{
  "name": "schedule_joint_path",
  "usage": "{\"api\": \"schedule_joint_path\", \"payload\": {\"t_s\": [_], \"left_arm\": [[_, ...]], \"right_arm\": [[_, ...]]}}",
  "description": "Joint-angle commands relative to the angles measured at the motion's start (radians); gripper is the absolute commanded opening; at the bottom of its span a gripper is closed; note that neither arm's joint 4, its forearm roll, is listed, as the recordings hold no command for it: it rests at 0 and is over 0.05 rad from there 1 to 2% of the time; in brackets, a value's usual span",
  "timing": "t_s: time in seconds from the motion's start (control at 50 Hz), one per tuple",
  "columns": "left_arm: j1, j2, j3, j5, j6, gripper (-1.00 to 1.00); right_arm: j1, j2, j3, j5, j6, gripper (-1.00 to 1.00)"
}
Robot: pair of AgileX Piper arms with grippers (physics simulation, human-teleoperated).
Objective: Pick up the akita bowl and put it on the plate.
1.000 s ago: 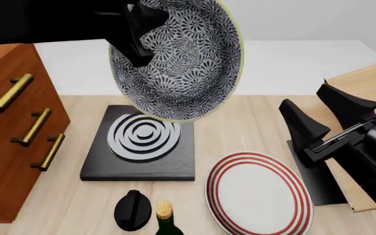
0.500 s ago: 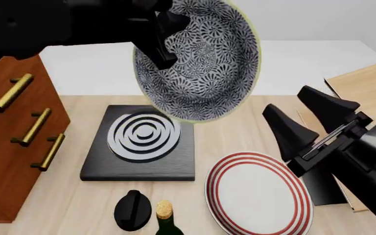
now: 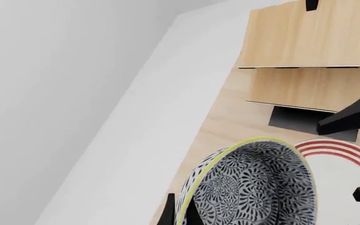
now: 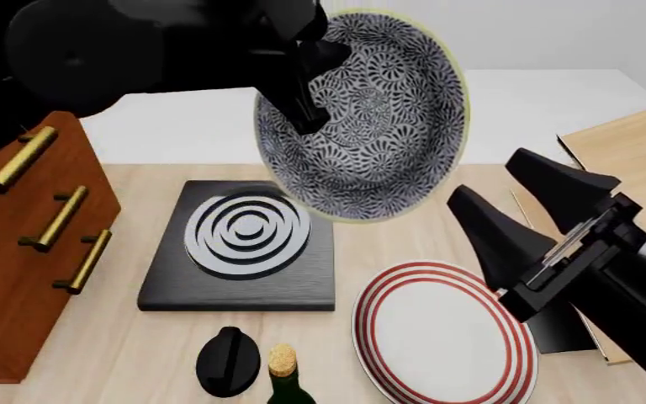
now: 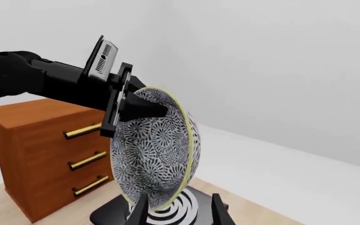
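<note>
Your left gripper has its jaws clamped on the akita bowl's rim, holding it tilted in the air above the black slab. Your right gripper hangs with jaws spread beside the plate, which lies on the surface.

I saw a pale wood table under even light, a plain white wall behind, and a brown drawer chest with brass handles at left.
</note>
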Motion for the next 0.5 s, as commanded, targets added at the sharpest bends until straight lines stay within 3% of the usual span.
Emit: {"api": "schedule_joint_path", "payload": {"t_s": [0.02,0.5], "left_arm": [[-0.055,-0.01,0.12,-0.01,-0.008,-1.0],[-0.099,-0.063,0.152,-0.011,-0.002,-1.0]], "right_arm": [[0.016,0.013,0.003,-0.021,0.013,1.0],[0.003,0.087,-0.005,-0.072,0.009,1.0]]}}
